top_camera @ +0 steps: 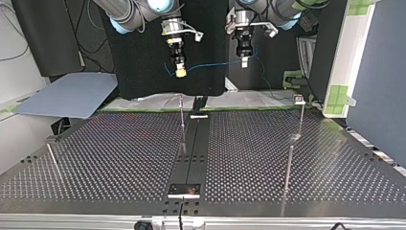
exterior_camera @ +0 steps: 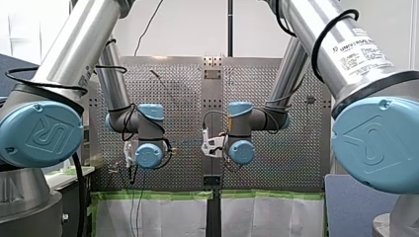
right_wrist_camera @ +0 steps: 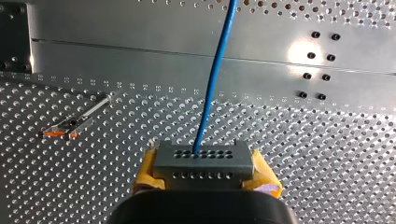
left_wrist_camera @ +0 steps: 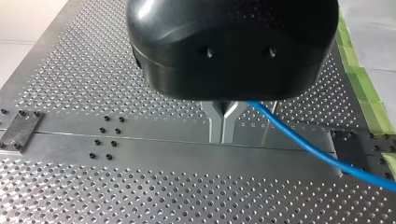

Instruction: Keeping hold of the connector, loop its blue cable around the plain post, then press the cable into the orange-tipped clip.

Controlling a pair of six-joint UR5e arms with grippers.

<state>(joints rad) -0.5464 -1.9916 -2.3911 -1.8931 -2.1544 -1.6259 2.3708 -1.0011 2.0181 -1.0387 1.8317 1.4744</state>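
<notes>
My right gripper (right_wrist_camera: 204, 173) holds a small grey metal connector (right_wrist_camera: 203, 157). It is shaped like a box and has two rows of little round holes. Soft yellow pads (right_wrist_camera: 145, 175) press on both of its sides. A thin, smooth blue cable (right_wrist_camera: 212, 88) comes out of one hole and runs away over the table.

My left gripper (left_wrist_camera: 223, 133) has a round, shiny black body and two flat metal fingers (left_wrist_camera: 216, 126). The fingers are squeezed together. The blue cable comes out right beside them, so they look closed on it. In the top view the cable hangs up in the air between the two grippers and sags a little.

The big silver metal table (top_camera: 119, 158) is full of tiny holes in neat rows. A smooth flat strip (top_camera: 194, 143) runs down its middle. A thin plain metal post (top_camera: 182, 120) stands well away from that strip. In the right wrist view a thin rod with an orange-tipped clip (right_wrist_camera: 70, 126) stands on the table, off to one side of the connector and apart from the cable.

In the front view a white label (exterior_camera: 363, 52) on my right arm seems to say "UNIVERSAL ROBOTS". The smaller print is too tiny to read.
</notes>
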